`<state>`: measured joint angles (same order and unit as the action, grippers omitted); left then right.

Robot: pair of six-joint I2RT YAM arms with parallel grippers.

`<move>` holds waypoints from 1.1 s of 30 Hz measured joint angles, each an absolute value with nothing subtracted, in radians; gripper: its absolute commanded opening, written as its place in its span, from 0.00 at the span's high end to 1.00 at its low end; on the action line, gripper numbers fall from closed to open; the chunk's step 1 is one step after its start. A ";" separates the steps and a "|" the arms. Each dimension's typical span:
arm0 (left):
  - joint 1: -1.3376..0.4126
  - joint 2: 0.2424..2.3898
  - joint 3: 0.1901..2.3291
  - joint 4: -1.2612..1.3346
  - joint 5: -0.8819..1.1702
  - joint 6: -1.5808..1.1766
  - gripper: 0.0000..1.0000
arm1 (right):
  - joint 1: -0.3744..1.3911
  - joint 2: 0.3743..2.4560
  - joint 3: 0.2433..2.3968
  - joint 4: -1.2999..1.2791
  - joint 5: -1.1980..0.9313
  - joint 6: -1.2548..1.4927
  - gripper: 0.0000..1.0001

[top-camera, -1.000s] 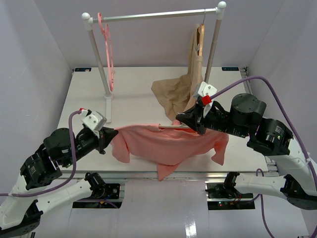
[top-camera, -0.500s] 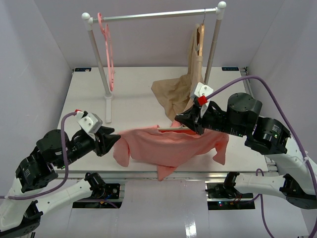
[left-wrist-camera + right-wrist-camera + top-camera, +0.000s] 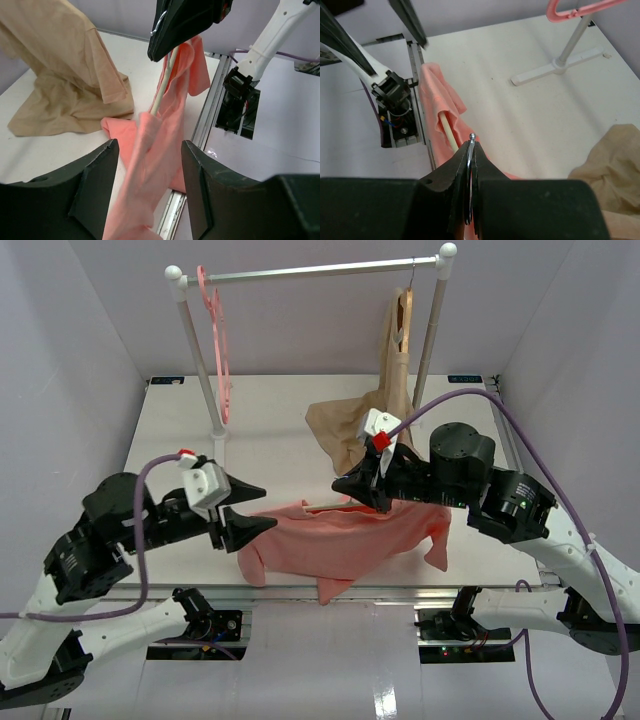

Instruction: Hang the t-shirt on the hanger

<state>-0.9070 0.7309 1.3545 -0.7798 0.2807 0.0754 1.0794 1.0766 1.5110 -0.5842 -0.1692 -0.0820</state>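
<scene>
White table (image 3: 280, 430), pale lilac walls on three sides. At the rear, one clothes rack (image 3: 310, 272) on two posts.

Hangers counted: three.
- Pink hanger (image 3: 215, 330): hangs bare at the left end of the rail.
- Wooden hanger (image 3: 403, 320): hangs at the right end and carries the beige garment (image 3: 350, 425), whose lower part pools on the table.
- Cream hanger (image 3: 162, 85): off the rack, lifted above the near half of the table, and mostly covered by fabric. Only one thin bar and the silver hook show.

Garments counted: two, the beige one above and one t-shirt (image 3: 340, 545). Coral pink, hangs in the air above the near centre of the table and is draped over the cream hanger. Bunched at its left end, with a fold hanging over the front edge.

Grippers counted: two.
- Right gripper (image 3: 340, 485): closed tight on the hanger's metal hook, with the hook tip showing between the fingers in the right wrist view.
- Left gripper (image 3: 268, 507): fingers spread well apart at the shirt's left end, clamping nothing. In the left wrist view, fabric runs through the gap between them. Cannot tell whether it touches either finger.
</scene>
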 measured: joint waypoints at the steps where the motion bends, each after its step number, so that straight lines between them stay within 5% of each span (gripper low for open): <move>1: -0.907 0.749 1.343 -0.775 0.291 0.084 0.35 | 1.079 1.074 1.498 -0.563 -0.191 -0.078 0.92; 6: -0.907 0.826 1.301 -0.779 0.341 0.115 0.37 | 1.079 1.072 1.473 -0.507 -0.270 -0.057 0.92; 8: -0.907 0.843 1.292 -0.778 0.371 0.122 0.45 | 1.079 1.071 1.473 -0.485 -0.288 -0.053 0.92; 12: -0.907 0.847 1.275 -0.775 0.438 0.138 0.97 | 1.079 1.059 1.448 -0.430 -0.332 -0.048 0.92; 25: -0.907 0.808 1.254 -0.768 0.568 0.182 1.00 | 1.080 1.046 1.434 -0.392 -0.480 -0.039 0.88; 27: -0.907 0.802 1.251 -0.770 0.573 0.183 1.00 | 1.080 1.046 1.434 -0.390 -0.497 -0.050 0.73; 31: -0.907 0.790 1.250 -0.791 0.586 0.184 1.00 | 1.080 1.046 1.450 -0.409 -0.508 -0.084 0.10; 33: -0.907 0.778 1.242 -0.795 0.593 0.183 1.00 | 1.080 1.041 1.463 -0.452 -0.503 -0.118 0.03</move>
<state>-0.9070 0.7782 1.2418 -0.7946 0.5925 0.1833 1.0801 1.0407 1.4629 -0.4518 -0.5033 -0.1182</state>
